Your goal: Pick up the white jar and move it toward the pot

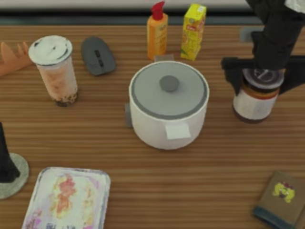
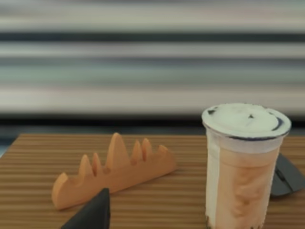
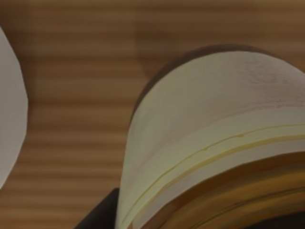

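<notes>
The white jar (image 1: pixel 255 102) stands on the table at the right, with a grey lid, a white label and a brown base. My right gripper (image 1: pixel 262 76) comes down over it from above, one finger on each side of the lid, shut on the jar. The right wrist view is filled by the jar's label (image 3: pixel 205 143), with a dark finger (image 3: pixel 102 214) against its side. The pot (image 1: pixel 157 124), large and white with a grey lid and knob, sits at the table's middle, left of the jar; its wall (image 3: pixel 9 105) shows at the wrist view's edge. My left arm (image 1: pixel 5 160) is parked at the left edge.
A tall cup with a white lid (image 1: pixel 55 71) (image 2: pixel 243 162), a grey mouse (image 1: pixel 97 55) and an orange spiked rack (image 2: pixel 114 174) stand at the back left. An orange bottle (image 1: pixel 157 33) and a yellow carton (image 1: pixel 193 31) are behind the pot. A tray (image 1: pixel 66 200) lies at the front left, a book (image 1: pixel 281 198) at the front right.
</notes>
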